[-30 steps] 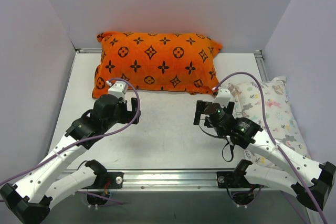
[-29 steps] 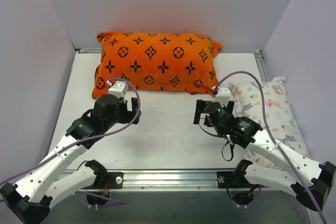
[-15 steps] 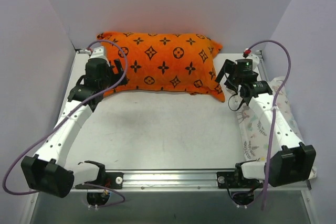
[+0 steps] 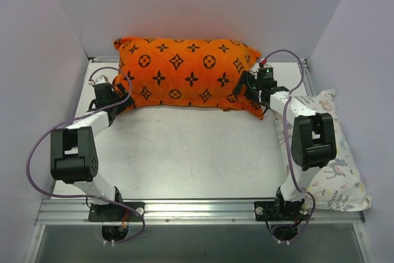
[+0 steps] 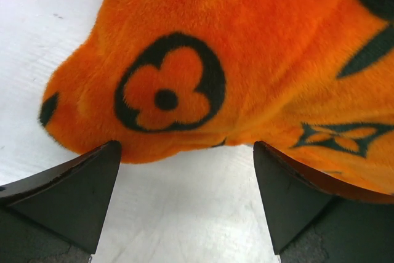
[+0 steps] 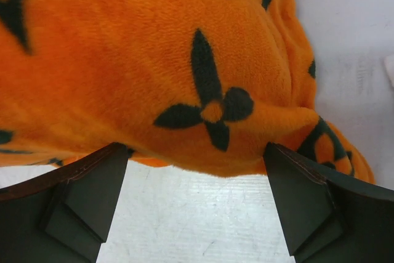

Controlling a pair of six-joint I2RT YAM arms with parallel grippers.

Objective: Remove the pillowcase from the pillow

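The orange pillowcase (image 4: 184, 73) with black motifs covers the pillow fully and lies at the back of the table; no white pillow shows. My left gripper (image 4: 116, 100) is open at its near left corner, fingertips touching the orange edge (image 5: 166, 97). My right gripper (image 4: 246, 88) is open at the near right corner, its jaws spread on either side of the fabric bulge (image 6: 209, 109). Neither gripper holds anything.
A smaller white pillow with pastel floral print (image 4: 317, 146) lies along the right side of the white table (image 4: 184, 152). Grey walls close in the left, right and back. A metal rail (image 4: 197, 207) runs along the near edge.
Both arms have reached from mid-table out to the pillowcase. Since half a second ago they dropped lower, with both grippers now at the near corners. The pillowcase has not moved.
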